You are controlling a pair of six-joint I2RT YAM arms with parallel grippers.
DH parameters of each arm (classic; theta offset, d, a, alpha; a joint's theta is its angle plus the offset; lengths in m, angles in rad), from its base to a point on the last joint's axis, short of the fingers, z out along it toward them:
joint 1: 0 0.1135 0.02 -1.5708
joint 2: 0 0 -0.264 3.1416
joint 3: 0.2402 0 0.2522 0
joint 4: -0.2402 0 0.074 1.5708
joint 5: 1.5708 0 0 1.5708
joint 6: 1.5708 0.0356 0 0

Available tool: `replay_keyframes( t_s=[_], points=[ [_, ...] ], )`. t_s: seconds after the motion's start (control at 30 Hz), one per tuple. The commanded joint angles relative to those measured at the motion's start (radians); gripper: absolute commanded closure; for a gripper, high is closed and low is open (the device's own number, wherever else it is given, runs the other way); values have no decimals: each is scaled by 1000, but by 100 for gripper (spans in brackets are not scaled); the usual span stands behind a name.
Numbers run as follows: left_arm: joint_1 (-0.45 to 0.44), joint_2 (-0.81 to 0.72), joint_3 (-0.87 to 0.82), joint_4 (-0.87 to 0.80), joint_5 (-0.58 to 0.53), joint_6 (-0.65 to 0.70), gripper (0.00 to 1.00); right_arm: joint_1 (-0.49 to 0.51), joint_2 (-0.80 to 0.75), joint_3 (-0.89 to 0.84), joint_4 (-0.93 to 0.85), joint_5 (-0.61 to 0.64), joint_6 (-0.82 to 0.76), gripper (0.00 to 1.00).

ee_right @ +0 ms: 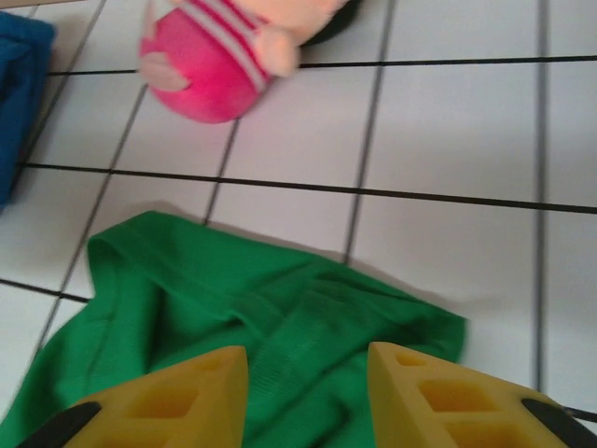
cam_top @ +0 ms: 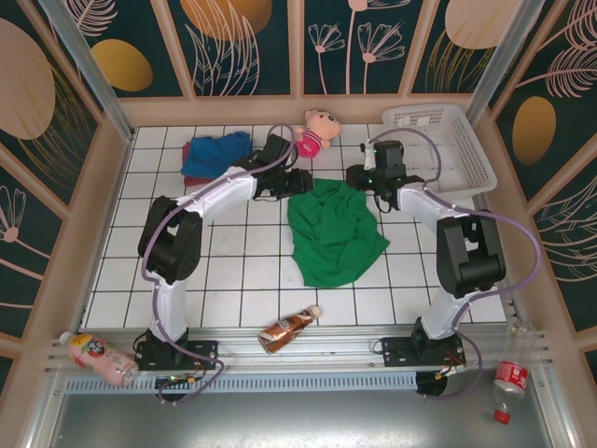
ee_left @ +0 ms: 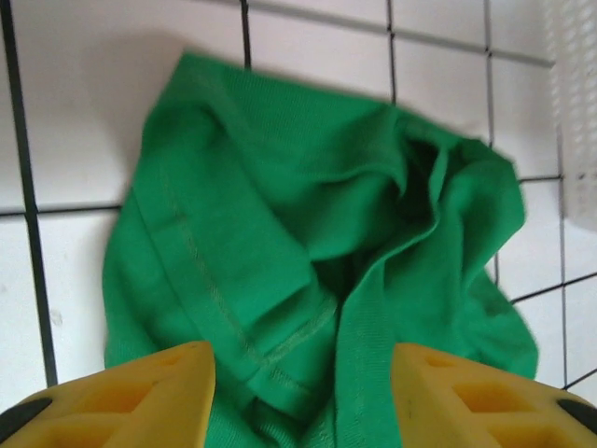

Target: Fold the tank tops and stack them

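The white tiled desk point(cam_top: 233, 280) is enclosed by low wooden walls. A white plastic basket point(cam_top: 478, 149) is placed at its far right corner. The green tank top point(cam_top: 336, 233) is spread, crumpled, near the middle of the desk, between the two arms and nearer the far side than the near edge. The blue tank top point(cam_top: 215, 154) is bunched at the far left, and a sliver of the maroon tank top point(cam_top: 193, 179) is seen under its near edge.

The left gripper point(cam_top: 300, 182) is held over the far left edge of the green garment. In the left wrist view its yellow fingers point(ee_left: 140, 392) are spread apart, with folded green cloth point(ee_left: 280, 243) lying below the gap and not pinched. The right gripper point(cam_top: 359, 177) is held at the far right edge; its fingers point(ee_right: 438, 401) are likewise parted above a green hem point(ee_right: 233, 327), nothing being clamped.

A pink plush doll point(cam_top: 317, 131) is laid beyond the green top. A brown bottle point(cam_top: 289, 327) is laid at the near edge.
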Motion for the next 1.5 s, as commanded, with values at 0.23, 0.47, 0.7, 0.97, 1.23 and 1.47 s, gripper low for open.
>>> replay_keyframes(
  t_s=[0.23,0.47,0.7,0.97,1.23,1.47],
  points=[
    [-15,68,-43,72,54,-60,51,15,293,247,-59,8,-49,60],
    [-36,129,10,-5,47,-54,53,16,371,296,-140,21,-79,67],
    [-68,144,0,5,52,-78,52,12,328,212,-137,36,-85,82],
    [-91,142,-30,-31,20,-82,51,-5,263,161,-132,36,-80,87],
    [-97,178,-2,-33,-15,-105,54,-17,209,108,-96,28,-66,95],
    [-97,205,60,-21,-42,-126,63,-19,172,82,-86,21,-64,97]
  ],
)
